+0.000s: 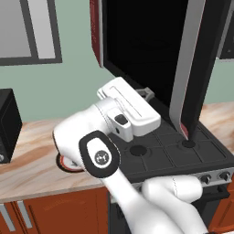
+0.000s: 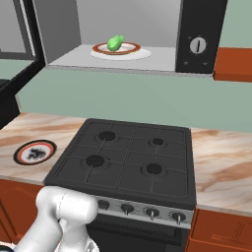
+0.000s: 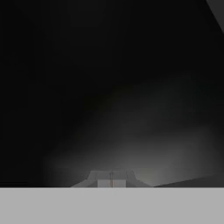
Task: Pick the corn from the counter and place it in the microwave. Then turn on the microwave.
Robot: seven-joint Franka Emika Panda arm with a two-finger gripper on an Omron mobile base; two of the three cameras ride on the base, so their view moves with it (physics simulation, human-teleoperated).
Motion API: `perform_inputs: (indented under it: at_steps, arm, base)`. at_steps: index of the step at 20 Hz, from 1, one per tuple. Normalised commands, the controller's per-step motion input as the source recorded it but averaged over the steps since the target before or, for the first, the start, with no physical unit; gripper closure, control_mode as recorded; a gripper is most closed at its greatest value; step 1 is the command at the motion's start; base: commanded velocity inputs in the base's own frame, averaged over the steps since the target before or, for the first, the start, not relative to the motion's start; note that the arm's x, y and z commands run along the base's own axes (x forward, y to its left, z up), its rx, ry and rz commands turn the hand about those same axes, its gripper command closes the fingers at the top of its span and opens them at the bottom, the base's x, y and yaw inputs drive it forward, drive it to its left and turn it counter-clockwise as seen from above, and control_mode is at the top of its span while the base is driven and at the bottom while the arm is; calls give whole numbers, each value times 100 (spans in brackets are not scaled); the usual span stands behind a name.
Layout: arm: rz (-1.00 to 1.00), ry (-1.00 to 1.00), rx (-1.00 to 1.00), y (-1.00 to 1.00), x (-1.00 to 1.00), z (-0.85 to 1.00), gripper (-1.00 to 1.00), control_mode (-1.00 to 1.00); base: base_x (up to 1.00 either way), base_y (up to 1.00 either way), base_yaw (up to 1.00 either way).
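Inside the microwave (image 2: pixel 123 34), on the round plate (image 2: pixel 129 48) of its grey cavity, the corn (image 2: pixel 115 43) is already lying, so the placing looks done. Its glossy black door (image 1: pixel 151 50) is standing open and is swinging out over the black stovetop (image 2: pixel 128 160). In the left base view the gripper (image 1: pixel 147 93) is reaching toward the lower edge of this door, and the hand view is facing a dark surface from very close. The finger tips (image 3: pixel 111 178) are appearing together there, so I judge the tool is closed and is holding nothing.

By my judgement, the step in hand is closing the door. To do it well, the hand should be pushing flat and steady against the outer face, following the arc of the door until it latches. Afterwards the dial (image 2: pixel 198 45) on the right panel needs turning. A second plate (image 2: pixel 34 152) is resting on the counter (image 2: pixel 224 167), left of the stovetop.
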Motion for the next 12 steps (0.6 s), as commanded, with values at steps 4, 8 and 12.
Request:
perform_inputs:
  at_steps: [4,8,12]
  arm:
    - [0,0,0,-34,2,0,100,-100]
    - [0,0,0,-35,4,0,100,-100]
    - [0,0,0,-34,6,1,100,-100]
  base:
    - [0,0,0]
    - [0,0,0]
    - [0,0,0]
